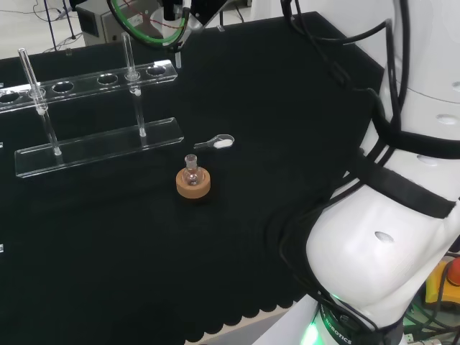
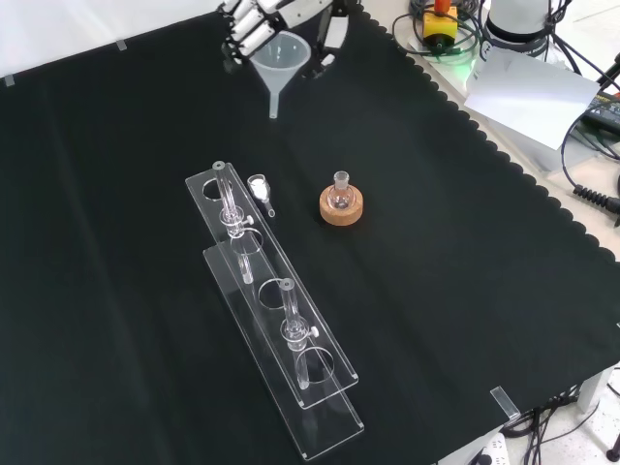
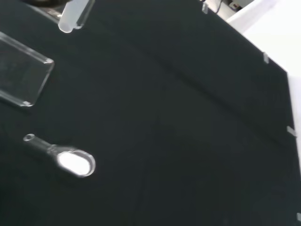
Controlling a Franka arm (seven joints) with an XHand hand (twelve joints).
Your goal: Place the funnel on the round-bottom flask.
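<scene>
Front view, left to right: clear acrylic test-tube rack (image 2: 276, 329) with two glass tubes, small clear spoon of white powder (image 2: 260, 187), black-and-white hand (image 2: 254, 21) at top, fingers curled round clear plastic funnel (image 2: 281, 66), well apart from small round-bottom glass flask (image 2: 340, 191) upright on cork ring stand (image 2: 341, 206).

Clear funnel (image 2: 281, 55), tan cork ring (image 2: 341, 206), black cloth (image 2: 465, 291).
</scene>
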